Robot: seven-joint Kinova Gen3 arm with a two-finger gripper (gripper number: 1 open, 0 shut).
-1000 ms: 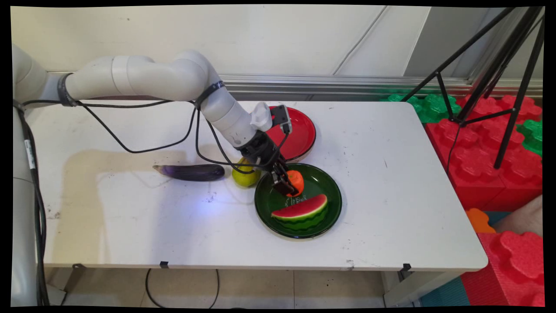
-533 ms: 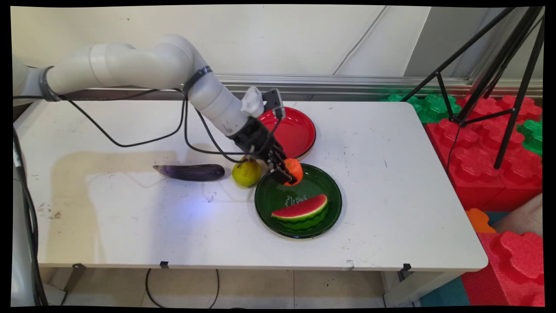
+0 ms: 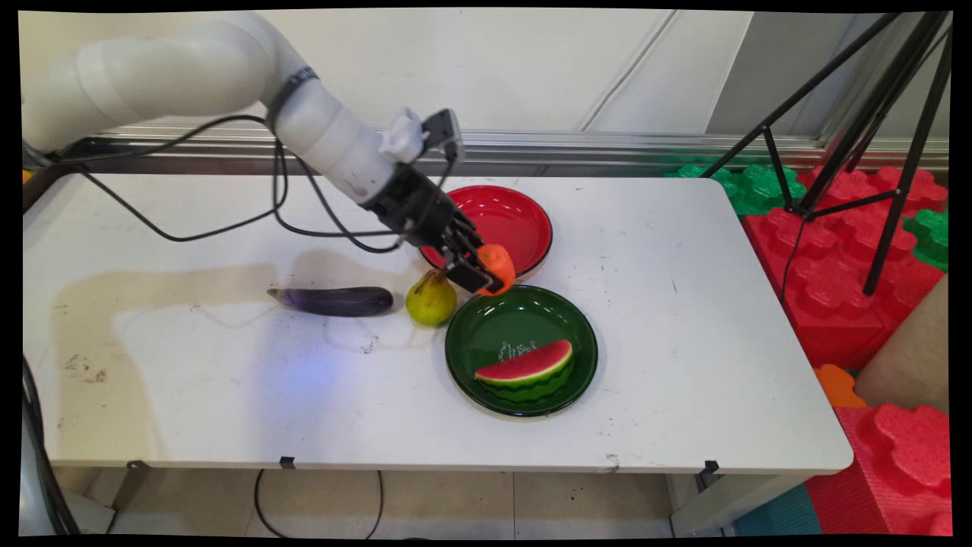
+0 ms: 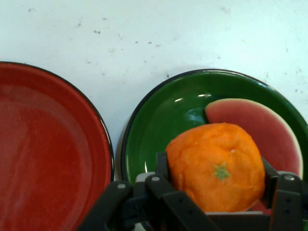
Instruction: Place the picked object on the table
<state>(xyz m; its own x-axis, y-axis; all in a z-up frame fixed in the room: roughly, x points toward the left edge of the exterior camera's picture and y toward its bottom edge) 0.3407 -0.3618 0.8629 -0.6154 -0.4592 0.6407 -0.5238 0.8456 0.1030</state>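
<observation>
My gripper (image 3: pixel 483 275) is shut on an orange (image 3: pixel 497 263) and holds it in the air above the gap between the green plate (image 3: pixel 478 348) and the red plate (image 3: pixel 507 219). In the hand view the orange (image 4: pixel 216 166) sits between the black fingers (image 4: pixel 163 173), with the green plate (image 4: pixel 159 125) below it and the red plate (image 4: pixel 43 154) to the left. A watermelon slice (image 3: pixel 525 368) lies on the green plate; it shows behind the orange as the slice (image 4: pixel 262 125) in the hand view.
A yellow-green pear (image 3: pixel 430 298) stands just left of the green plate, close under the gripper. A purple eggplant (image 3: pixel 332 301) lies further left on the white table (image 3: pixel 683 319). Red and green foam blocks (image 3: pixel 850 251) and a black tripod (image 3: pixel 888 114) stand to the right.
The gripper has lifted the orange off the green plate and carried it up and back to the left, toward the red plate. The other fruit has stayed put.
</observation>
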